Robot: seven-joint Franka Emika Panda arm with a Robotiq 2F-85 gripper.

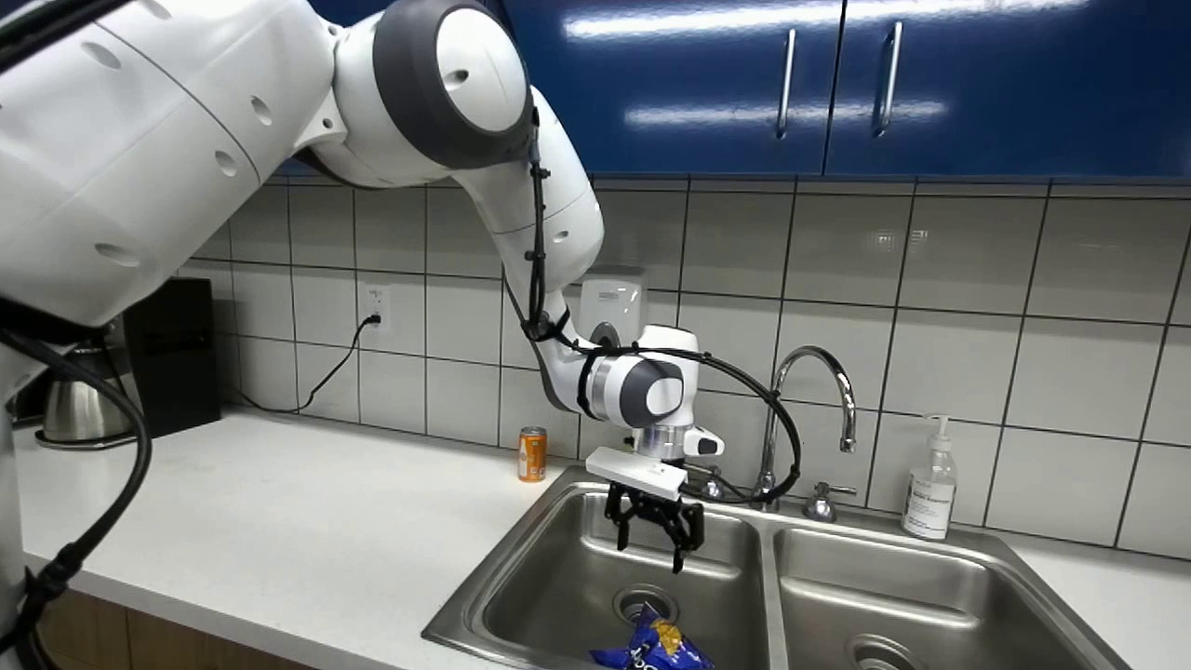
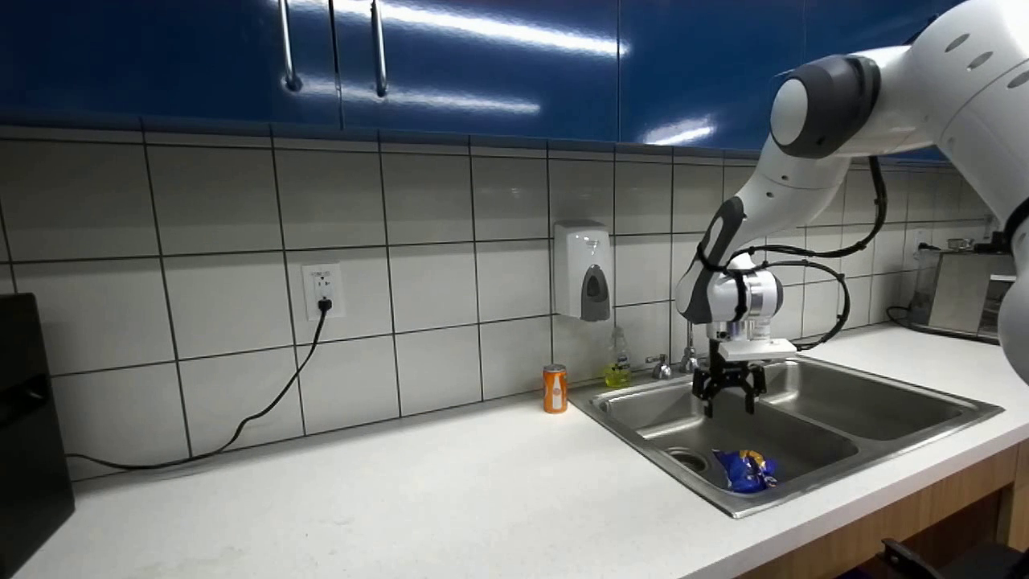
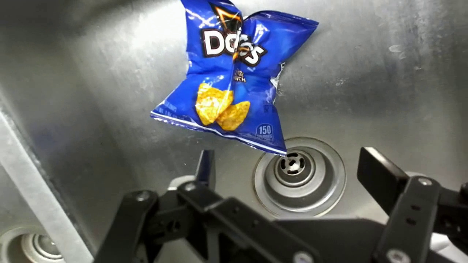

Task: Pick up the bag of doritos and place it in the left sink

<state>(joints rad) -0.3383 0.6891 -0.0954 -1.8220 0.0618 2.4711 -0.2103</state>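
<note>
Hanging over the left sink [image 1: 554, 596], the gripper [image 2: 729, 408] has its jaws spread apart. The bag of Doritos [image 3: 226, 84] lies on that basin's floor, on the side of the drain [image 3: 292, 171] toward the front edge of the table [image 2: 402, 482]; in the wrist view, one corner overlaps the drain's rim. Near the table's back edge stand an orange can [image 1: 532, 454], just beside the left sink, and a pump bottle [image 1: 930, 493].

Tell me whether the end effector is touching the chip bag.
Apart. In both exterior views, the end effector hangs clear of the chip bag, with the sink visible between them.
</note>
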